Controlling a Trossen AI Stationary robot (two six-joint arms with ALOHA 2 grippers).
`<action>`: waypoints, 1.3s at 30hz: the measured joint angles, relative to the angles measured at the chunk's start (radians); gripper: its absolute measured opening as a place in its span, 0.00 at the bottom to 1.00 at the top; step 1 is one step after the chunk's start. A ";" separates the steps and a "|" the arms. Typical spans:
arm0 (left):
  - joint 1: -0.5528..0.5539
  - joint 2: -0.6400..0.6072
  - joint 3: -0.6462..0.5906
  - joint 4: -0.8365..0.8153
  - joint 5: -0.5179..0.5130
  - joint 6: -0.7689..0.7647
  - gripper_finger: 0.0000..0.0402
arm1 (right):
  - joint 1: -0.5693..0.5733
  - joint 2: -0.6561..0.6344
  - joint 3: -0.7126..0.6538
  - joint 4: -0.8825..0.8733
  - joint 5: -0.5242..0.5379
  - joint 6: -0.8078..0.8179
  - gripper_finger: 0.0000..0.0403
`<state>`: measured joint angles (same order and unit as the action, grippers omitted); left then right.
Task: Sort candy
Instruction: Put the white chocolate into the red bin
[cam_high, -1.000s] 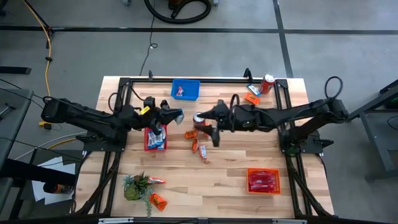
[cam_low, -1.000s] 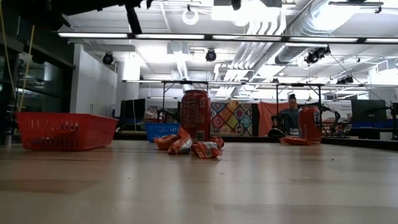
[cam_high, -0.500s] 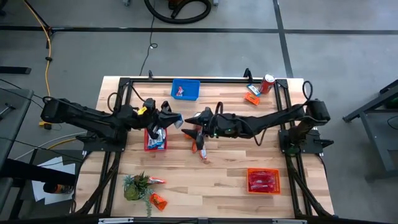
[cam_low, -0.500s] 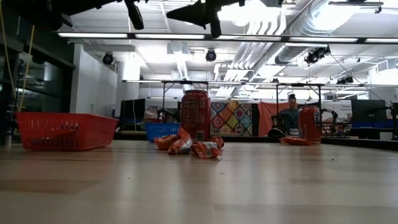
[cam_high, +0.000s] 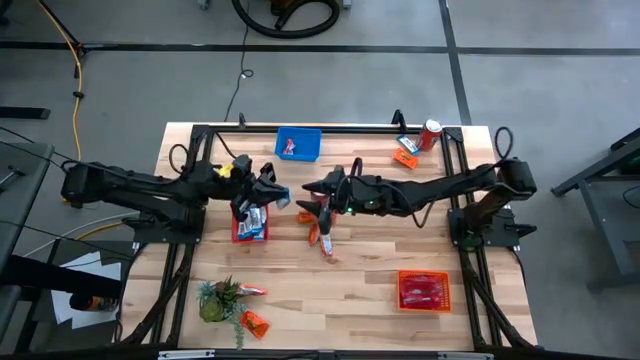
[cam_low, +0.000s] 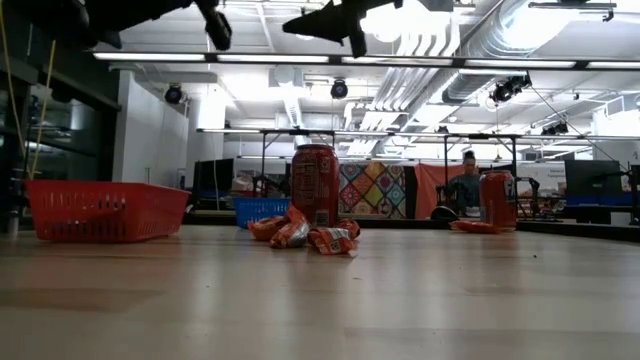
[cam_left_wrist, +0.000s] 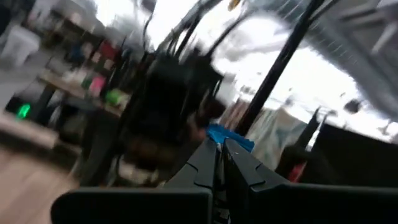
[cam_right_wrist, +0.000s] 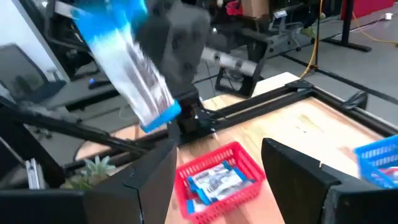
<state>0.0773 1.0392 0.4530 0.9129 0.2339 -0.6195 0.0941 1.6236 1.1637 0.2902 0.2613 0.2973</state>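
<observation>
A blue-and-white candy packet (cam_right_wrist: 130, 59) is being held in the closed jaws of the left gripper (cam_high: 262, 193), which is hanging over the red basket (cam_high: 250, 232) at about nine o'clock from the desk's middle; in the right wrist view the packet is seen dangling above that basket, where similar blue-and-white packets (cam_right_wrist: 214, 180) are already lying. Compared with a second earlier, the left gripper is being shifted slightly, while the right gripper (cam_high: 318, 195) is being lowered slightly over the drink can and the orange candy pile (cam_high: 320, 232) near the centre, its jaws standing open and empty. This is judged to mean that one drop is about to be made while the next pick is being prepared. More orange candy is lying beside the small plant (cam_high: 222, 300) at seven o'clock, and a second red basket (cam_high: 423, 291) at five o'clock and a blue basket (cam_high: 298, 144) at twelve o'clock are also being used.
</observation>
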 joint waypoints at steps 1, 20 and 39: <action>0.005 -0.026 0.000 -0.069 0.005 0.001 0.00 | -0.003 -0.015 0.000 -0.025 -0.001 -0.010 0.57; -0.031 -0.536 0.000 -1.423 -0.566 -0.220 0.00 | -0.010 -0.189 0.000 -0.407 0.054 -0.037 0.57; -0.408 -0.124 0.000 -1.537 -0.947 -1.204 0.00 | -0.010 -0.187 0.000 -0.484 0.106 -0.010 0.57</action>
<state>-0.3310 0.9147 0.4530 -0.6244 -0.7133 -1.8235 0.0845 1.4364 1.1637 -0.1938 0.3675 0.2874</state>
